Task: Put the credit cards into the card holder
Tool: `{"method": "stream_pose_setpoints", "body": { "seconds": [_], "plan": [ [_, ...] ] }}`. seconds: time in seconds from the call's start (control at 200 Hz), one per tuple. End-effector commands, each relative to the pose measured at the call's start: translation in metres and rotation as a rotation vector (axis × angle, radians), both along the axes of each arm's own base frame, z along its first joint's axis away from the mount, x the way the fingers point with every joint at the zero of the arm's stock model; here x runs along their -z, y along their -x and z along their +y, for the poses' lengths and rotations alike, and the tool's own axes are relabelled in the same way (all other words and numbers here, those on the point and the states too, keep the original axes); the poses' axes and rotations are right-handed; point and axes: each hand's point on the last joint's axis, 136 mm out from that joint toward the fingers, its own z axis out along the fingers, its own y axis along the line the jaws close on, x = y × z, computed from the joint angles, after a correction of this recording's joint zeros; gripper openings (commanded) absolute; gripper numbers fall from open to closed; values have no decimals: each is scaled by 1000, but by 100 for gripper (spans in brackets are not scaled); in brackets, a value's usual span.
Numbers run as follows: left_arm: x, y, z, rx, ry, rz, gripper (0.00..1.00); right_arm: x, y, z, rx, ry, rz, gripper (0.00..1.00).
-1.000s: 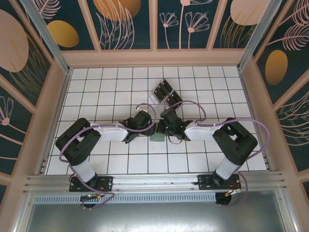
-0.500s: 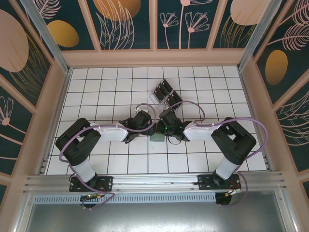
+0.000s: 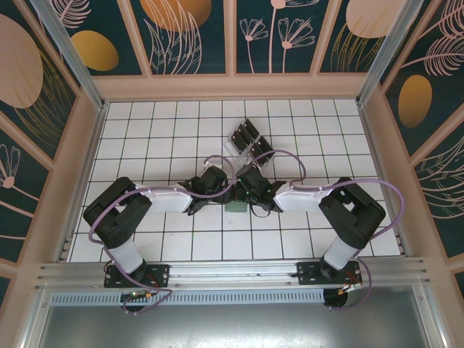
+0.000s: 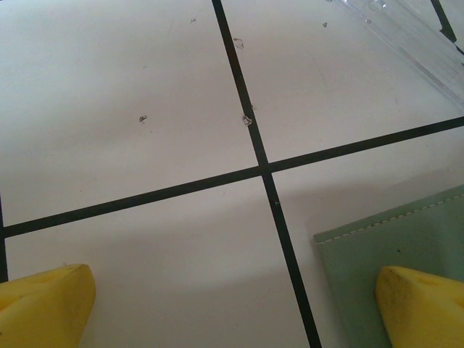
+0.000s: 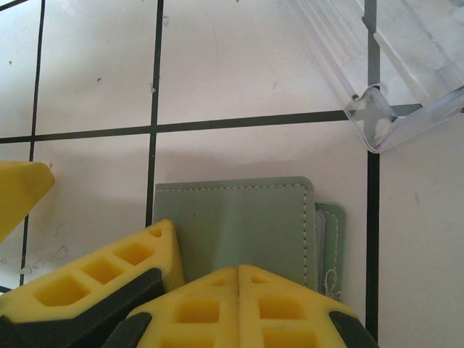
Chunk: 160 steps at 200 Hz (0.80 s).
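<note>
I am watching the card holder [image 5: 239, 217] lying flat on the white tiled counter [image 4: 130, 87], between the two wrists and near the corner of the clear rack [image 5: 406, 65], not touching it. From the top camera I am seeing the black credit cards [image 3: 246, 136] sitting in the slots of that rack, well apart from the holder. The left pincer [image 4: 232, 308] is standing wide open and low over the counter: one yellow finger is hanging over a bare tile, and the other one is covering the holder close to its stitched corner. The right pincer [image 5: 239, 270] is closed, its two yellow fingers pressing together along a thin seam, and they are hiding the near edge of the holder. I cannot tell whether they are touching the holder or only hovering over it. On the holder's right side a paler inner layer is sticking out a little past the outer cover.
</note>
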Motion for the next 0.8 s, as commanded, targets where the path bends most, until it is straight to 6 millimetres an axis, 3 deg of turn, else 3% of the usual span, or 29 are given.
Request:
{"method": "stream_pose_setpoints", "body": {
  "seconds": [0.0, 0.565, 0.796],
  "plan": [
    [14, 7, 12, -14, -50, 25, 99, -10, -5, 2, 5, 15, -34, 0],
    [14, 8, 12, -13, -49, 24, 98, 13, 1, 4, -10, 43, 8, 0],
    [15, 8, 12, -13, -49, 25, 99, 10, 0, 2, -4, 41, 2, 0]
  ]
}}
